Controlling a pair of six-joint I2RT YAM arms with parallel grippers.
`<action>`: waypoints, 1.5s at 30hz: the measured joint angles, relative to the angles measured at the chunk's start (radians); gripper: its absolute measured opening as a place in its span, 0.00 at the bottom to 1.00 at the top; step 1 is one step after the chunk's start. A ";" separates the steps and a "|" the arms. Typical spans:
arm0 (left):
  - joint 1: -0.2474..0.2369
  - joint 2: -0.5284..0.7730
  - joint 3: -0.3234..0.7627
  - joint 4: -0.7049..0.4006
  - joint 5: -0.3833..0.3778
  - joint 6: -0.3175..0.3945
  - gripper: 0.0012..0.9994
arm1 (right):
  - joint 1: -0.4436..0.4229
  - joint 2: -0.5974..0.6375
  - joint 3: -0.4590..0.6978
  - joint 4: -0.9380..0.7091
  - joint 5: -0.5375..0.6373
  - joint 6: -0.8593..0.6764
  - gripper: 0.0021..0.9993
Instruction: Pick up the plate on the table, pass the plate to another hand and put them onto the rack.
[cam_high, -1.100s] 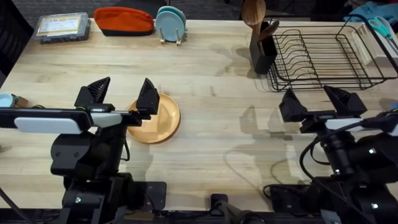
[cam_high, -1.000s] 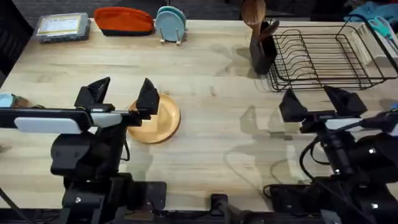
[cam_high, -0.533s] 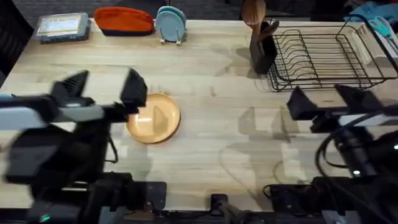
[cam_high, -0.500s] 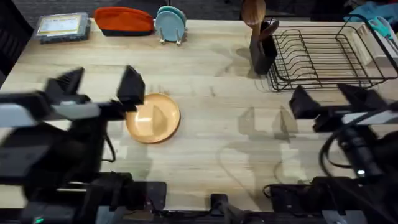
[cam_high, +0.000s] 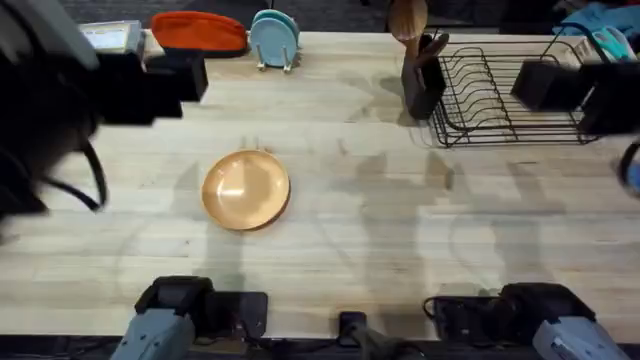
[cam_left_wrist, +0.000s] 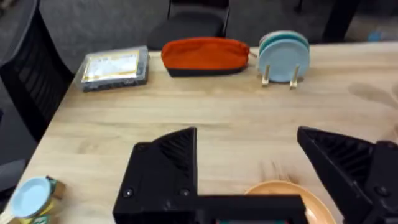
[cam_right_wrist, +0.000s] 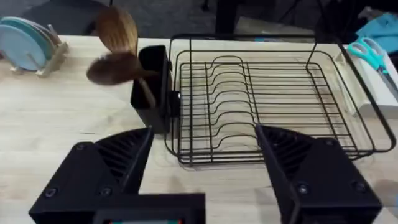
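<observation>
Plate waits, both grippers empty

The plate (cam_high: 246, 189) lies flat on the table (cam_high: 380, 230), left of middle. The left gripper (cam_left_wrist: 264, 177), wide open, hangs off to one side of it, nearer than the open right gripper (cam_right_wrist: 202, 168).

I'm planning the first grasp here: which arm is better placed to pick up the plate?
Probably the left. The plate lies on the table's left half, and the open left pincer hangs high, off to the plate's side. The open right pincer faces the rack, well away from the plate.
</observation>
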 joint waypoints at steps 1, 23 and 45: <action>0.000 0.044 0.056 -0.046 0.000 0.002 0.99 | 0.000 0.041 0.049 -0.028 -0.002 0.000 1.00; 0.000 0.293 0.341 -0.309 0.000 0.006 0.99 | 0.000 0.301 0.271 -0.095 -0.059 0.000 1.00; 0.000 0.430 0.312 -0.516 0.016 -0.130 0.99 | 0.000 0.301 0.271 -0.082 -0.058 0.000 1.00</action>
